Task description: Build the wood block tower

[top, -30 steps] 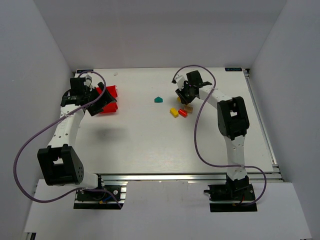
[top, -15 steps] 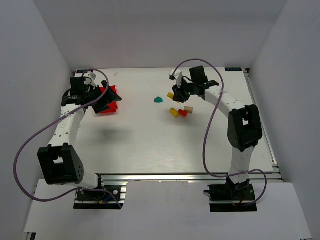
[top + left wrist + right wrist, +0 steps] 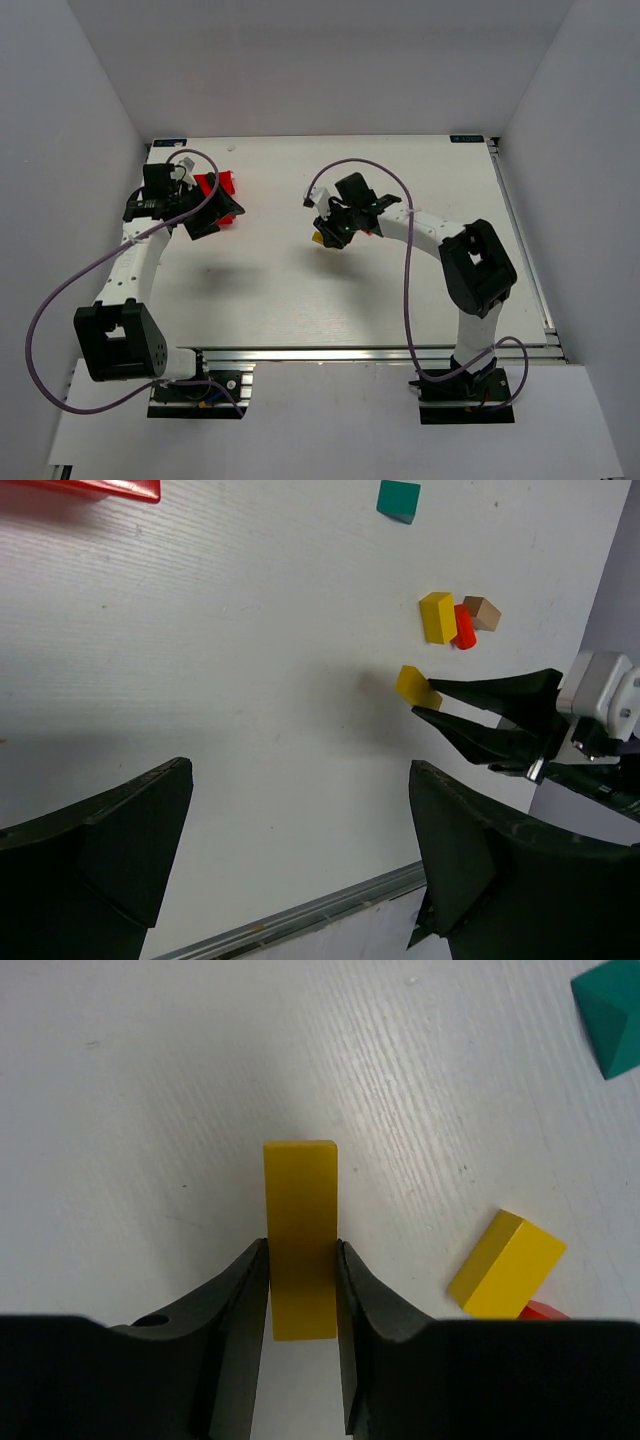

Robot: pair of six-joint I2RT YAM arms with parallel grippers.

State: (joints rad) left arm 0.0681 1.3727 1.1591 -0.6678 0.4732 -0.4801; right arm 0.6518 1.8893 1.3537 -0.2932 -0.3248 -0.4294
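1. Right gripper (image 3: 300,1260): observe that its jaws pinch a flat yellow block, the held block (image 3: 300,1222), by its two broad faces. About half of the block projects beyond the fingertips. In the left wrist view, the same gripper (image 3: 426,698) reaches in from the right, with the held block (image 3: 416,686) at its tips and the block's shadow on the table (image 3: 280,290) beside it.

2. Left gripper (image 3: 300,775): note that its jaws are spread wide with nothing between them. In the top view it (image 3: 205,210) hangs at the far left of the table, just beside the bin (image 3: 222,185).

3. Tower pieces: you will find them lying singly on the table, none resting on another.
   - The yellow block (image 3: 437,617) lies beyond the held block, near it but apart.
   - The red cylinder (image 3: 464,627) lies against the yellow block's side.
   - The tan block (image 3: 482,612) sits just beside the red cylinder, on its other side.
   - The teal block (image 3: 399,499) lies apart from this group, farther from the right gripper.

4. In the right wrist view, check the yellow block (image 3: 507,1263) to the right of the fingers and the teal block (image 3: 612,1020) at the upper right corner.
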